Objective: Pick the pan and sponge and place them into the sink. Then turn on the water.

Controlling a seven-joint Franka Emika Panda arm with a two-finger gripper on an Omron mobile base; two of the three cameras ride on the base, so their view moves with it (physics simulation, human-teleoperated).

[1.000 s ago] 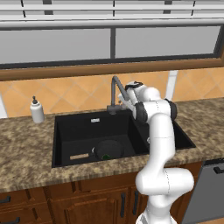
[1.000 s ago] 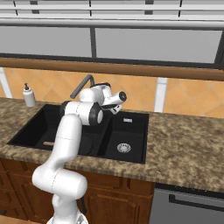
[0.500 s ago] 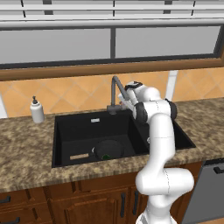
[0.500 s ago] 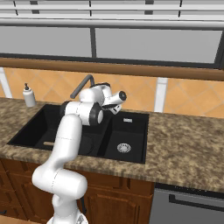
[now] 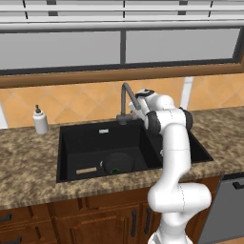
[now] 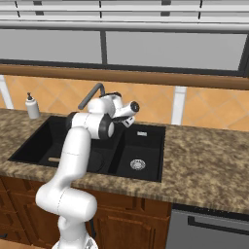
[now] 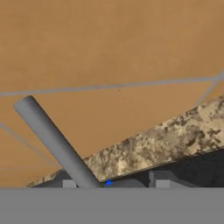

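Nearest is the speckled brown stone counter with the black two-basin sink set into it. In the wide basin lies the round black frying pan with its pale wooden handle pointing left. A bit of the small green sponge shows inside the pan. The narrow basin has a round silver drain.

Behind the sink stands the grey metal faucet with a tall bent spout. No water runs from it. The white arm's gripper is up at the back of the sink, right beside the faucet. In the hand view a grey metal rod slants up just in front of the fingers. I cannot tell how far apart the fingers are, or if they touch the rod.

Farther left a white soap bottle stands on the counter by the orange tiled wall.

Compared with a second ago, the arm, pan and sponge all sit in the same places.
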